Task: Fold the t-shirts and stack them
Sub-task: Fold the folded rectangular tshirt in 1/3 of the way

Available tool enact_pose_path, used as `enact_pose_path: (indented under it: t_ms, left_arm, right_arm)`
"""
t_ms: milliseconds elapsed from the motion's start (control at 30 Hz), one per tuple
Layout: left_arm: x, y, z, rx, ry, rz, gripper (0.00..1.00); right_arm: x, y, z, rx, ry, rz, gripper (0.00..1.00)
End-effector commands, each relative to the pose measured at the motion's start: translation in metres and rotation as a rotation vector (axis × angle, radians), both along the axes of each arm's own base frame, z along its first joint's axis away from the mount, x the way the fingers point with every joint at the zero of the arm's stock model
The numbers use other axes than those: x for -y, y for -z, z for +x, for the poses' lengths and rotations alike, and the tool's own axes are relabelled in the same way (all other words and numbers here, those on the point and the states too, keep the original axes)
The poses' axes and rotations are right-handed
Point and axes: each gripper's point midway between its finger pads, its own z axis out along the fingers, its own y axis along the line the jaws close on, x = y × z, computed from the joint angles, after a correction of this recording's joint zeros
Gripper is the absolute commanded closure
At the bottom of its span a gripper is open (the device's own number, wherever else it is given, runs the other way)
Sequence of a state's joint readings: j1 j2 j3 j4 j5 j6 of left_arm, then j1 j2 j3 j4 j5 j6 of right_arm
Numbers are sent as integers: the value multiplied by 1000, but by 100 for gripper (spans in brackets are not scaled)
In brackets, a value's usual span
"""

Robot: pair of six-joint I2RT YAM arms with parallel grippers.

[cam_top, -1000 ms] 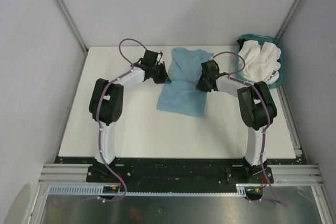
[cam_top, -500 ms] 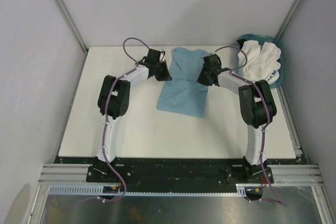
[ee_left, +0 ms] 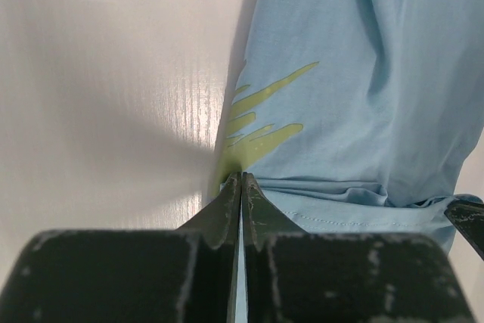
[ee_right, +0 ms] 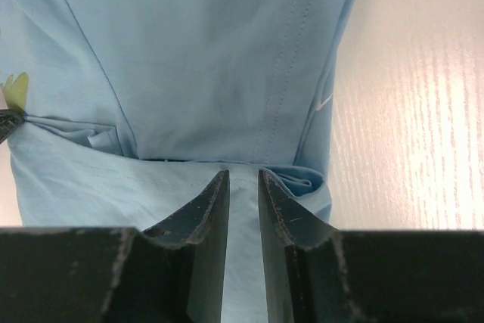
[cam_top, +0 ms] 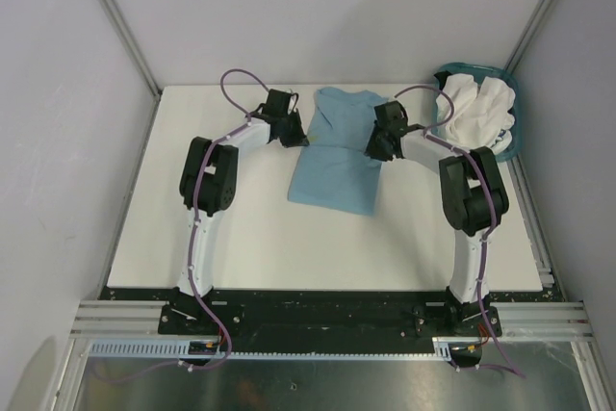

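The light blue t-shirt is laid at the far middle of the table, with white t-shirts heaped in the teal basket nearby. Its left edge is pinched by the left gripper. The right gripper is seen narrowly parted over the opposite folded hem, and a firm bite cannot be confirmed. Should only one side be held, the fold could be dragged askew.

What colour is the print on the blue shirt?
Yellow-green print on the light blue shirt; left wrist view shows it best.
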State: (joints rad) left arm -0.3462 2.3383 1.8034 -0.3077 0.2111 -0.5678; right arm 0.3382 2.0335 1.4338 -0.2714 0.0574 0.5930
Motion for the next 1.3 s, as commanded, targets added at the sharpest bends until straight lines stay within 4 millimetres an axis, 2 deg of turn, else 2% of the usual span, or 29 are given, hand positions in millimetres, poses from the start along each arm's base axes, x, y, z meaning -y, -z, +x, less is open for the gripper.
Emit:
enact_pose_path:
  t_ms: [0, 200, 333, 533, 767, 833, 933, 1100, 1267]
  left_arm:
    - [-2, -13, 16, 54, -15, 2, 96]
    - [-1, -17, 16, 61, -11, 0, 96]
    - [0, -20, 16, 63, -9, -9, 96]
    - [2, -23, 16, 65, -1, -18, 95]
    - [3, -20, 15, 55, 4, -28, 95]
    - [4, -22, 14, 56, 8, -35, 92]
    - [4, -26, 13, 62, 15, -35, 86]
    - [6, -39, 13, 82, 35, -49, 74]
    - [10, -60, 12, 114, 56, -74, 54]
  right_arm:
    - [11, -31, 2, 66, 4, -25, 73]
    - [21, -44, 8, 98, 11, -22, 73]
    - [21, -45, 1, 84, 3, -29, 73]
    - [19, -23, -12, 38, -16, -32, 75]
    - [24, 3, -4, 0, -11, 19, 75]
    - [23, 9, -3, -12, -17, 37, 74]
    - [23, 6, -1, -2, -23, 45, 72]
    - [25, -10, 6, 25, -27, 52, 71]
    - [28, -32, 11, 62, -23, 56, 71]
